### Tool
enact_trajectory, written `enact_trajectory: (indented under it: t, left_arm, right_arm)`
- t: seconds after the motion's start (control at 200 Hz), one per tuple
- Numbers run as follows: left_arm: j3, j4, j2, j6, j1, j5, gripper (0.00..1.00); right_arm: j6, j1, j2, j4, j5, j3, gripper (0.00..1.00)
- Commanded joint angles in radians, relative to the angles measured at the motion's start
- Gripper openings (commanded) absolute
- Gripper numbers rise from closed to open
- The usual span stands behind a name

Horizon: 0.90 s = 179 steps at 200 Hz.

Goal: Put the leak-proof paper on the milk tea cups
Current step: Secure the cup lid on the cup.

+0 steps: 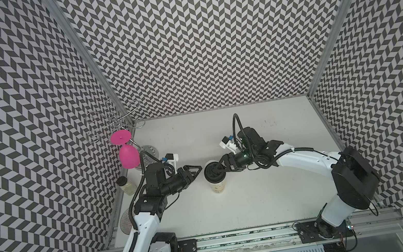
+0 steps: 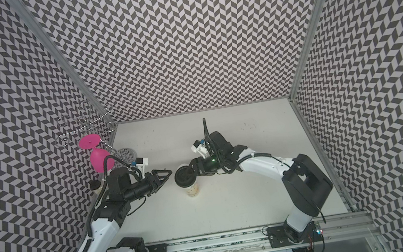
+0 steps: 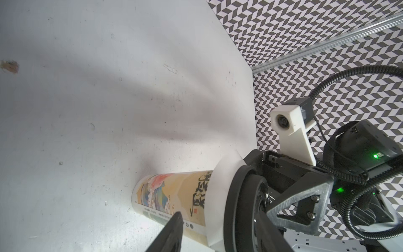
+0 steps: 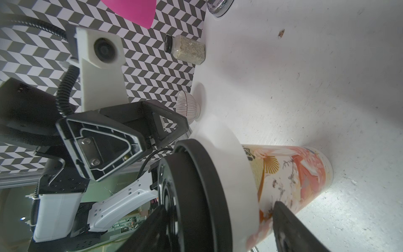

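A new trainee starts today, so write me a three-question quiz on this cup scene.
1. True or false: the black lid lies beside the cup.
2. What sticks out between lid and cup rim? A) leak-proof paper B) foil C) cloth
3. Which gripper has a finger lying across the lid's top?
Key: 1 false, it sits on the cup; 2 A; 3 the right gripper.

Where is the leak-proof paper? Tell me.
In the left wrist view, the leak-proof paper is draped over the rim of the milk tea cup, under the black lid, mid-table.
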Motion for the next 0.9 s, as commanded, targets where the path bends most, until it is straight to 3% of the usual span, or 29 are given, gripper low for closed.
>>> enact_trajectory:
  t: [0.0,0.476,0.891]
  left_arm:
    - [-0.007,-0.011,0.005,0.002,0.0,0.033,0.55]
    - [-0.086,0.05,0.018,-0.02,-0.026,0.086,0.52]
    - [-0.105,-0.066,0.061,0.033,-0.04,-0.005,0.41]
  right_arm:
    - [-0.008,0.005,0.016,-0.089,0.052,-0.042,0.73]
    - [-0.004,0.005,0.016,-0.089,0.058,-0.041,0.73]
    - [-0.004,0.005,0.022,-0.096,0.067,-0.046,0.73]
